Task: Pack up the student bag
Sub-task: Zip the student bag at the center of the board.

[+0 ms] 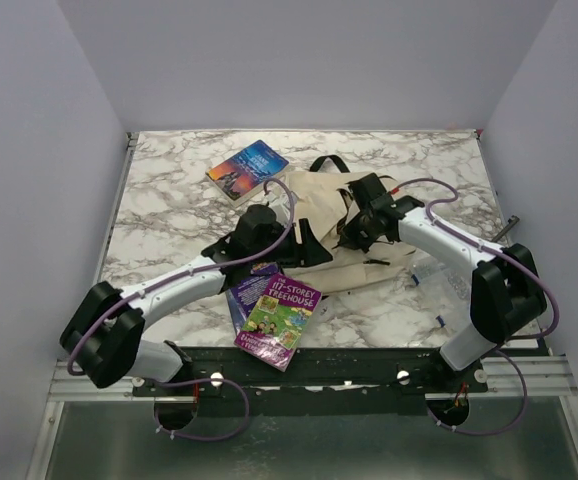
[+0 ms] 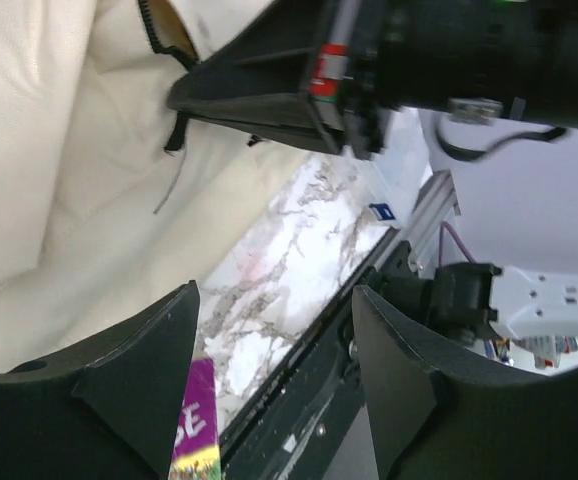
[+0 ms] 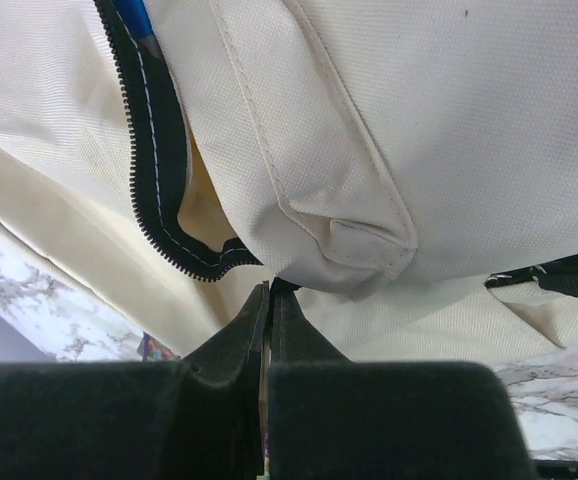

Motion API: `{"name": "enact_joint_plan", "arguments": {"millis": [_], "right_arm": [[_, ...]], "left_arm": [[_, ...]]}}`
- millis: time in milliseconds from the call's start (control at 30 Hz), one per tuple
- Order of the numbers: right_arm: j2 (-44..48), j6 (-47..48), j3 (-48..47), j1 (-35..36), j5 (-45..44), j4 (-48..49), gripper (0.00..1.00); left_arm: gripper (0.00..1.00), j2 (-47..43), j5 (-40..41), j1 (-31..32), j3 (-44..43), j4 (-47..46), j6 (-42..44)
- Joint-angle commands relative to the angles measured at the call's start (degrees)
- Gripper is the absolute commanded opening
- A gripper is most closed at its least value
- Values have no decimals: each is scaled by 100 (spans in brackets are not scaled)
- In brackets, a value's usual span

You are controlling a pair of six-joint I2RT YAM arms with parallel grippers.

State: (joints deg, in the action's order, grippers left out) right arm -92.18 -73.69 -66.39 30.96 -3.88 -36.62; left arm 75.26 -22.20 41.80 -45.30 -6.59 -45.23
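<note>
The cream-beige student bag (image 1: 321, 200) lies mid-table with its black zipper (image 3: 154, 160) parted. My right gripper (image 1: 352, 238) is over the bag's near right part. In the right wrist view it (image 3: 269, 290) is shut, its tips pinching black trim under a fabric fold of the bag (image 3: 419, 100). My left gripper (image 1: 304, 245) is at the bag's near left edge. In the left wrist view it (image 2: 274, 295) is open and empty, with the bag (image 2: 59, 150) on the left. A Treehouse book (image 1: 279, 320) lies on a purple book (image 1: 244, 288) near the front.
A blue-covered book (image 1: 249, 170) lies at the back left of the bag. A clear plastic box (image 1: 444, 280) sits at the right under my right arm. The marble table (image 1: 169, 210) ends at a metal rail (image 1: 309, 375) in front.
</note>
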Motion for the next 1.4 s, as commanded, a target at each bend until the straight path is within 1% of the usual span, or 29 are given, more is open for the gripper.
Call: {"name": "enact_joint_plan", "arguments": {"millis": [0,100,200,300,400,467,567,667,733,833,933,1067,1100,1200,1233,1300,1333,1367], "right_arm": [[-7,-230,-287,-102,551,127,1],[-28,-326,-280,-266,918,155,1],[-26,-493,-269,-374,1200,123,1],[-19,-606,-276,-458,1377,121,1],[-70,-638,-333,-581,1593,44,1],[-89,-631,-410,-629,1661,-38,1],[-88,-603,-570,-662,1636,-257,1],[-46,-616,-587,-683,1710,-268,1],[-37,-638,-569,-681,1739,-285,1],[-31,-694,-504,-680,1810,-284,1],[11,-775,-409,-679,1843,-254,1],[64,-879,-363,-687,1840,-152,1],[60,-893,-396,-684,1834,-143,1],[29,-864,-611,-697,1757,-95,1],[4,-850,-707,-710,1743,-79,1],[-76,-791,-905,-751,1727,-23,1],[-144,-779,-1005,-785,1681,-33,1],[-211,-752,-1129,-834,1649,-52,1]], "left_arm": [[66,603,637,328,8,-773,-114],[67,592,1448,746,-71,-764,331],[71,632,2702,1256,-134,-773,1193],[74,884,3690,1864,-235,-910,2448],[77,1427,4429,2487,-348,-1308,3981],[78,1883,5006,2756,-583,-1345,4655],[79,2288,5030,2855,-718,-1367,5132],[80,2549,5416,2869,-868,-1353,5415],[80,2716,5524,2887,-972,-1354,5677],[80,3020,5955,2900,-1222,-1345,6051],[77,3288,6052,2914,-1365,-1345,6320],[63,3388,5660,2973,-1379,-1327,6401],[54,3413,5621,2991,-1385,-1319,6404],[35,3442,5402,3038,-1355,-1310,6416],[27,3430,5240,3043,-1313,-1310,6454],[8,3418,5107,3068,-1273,-1310,6474],[1,3425,5039,3076,-1244,-1322,6479],[0,3418,4935,3085,-1199,-1319,6482]]}}
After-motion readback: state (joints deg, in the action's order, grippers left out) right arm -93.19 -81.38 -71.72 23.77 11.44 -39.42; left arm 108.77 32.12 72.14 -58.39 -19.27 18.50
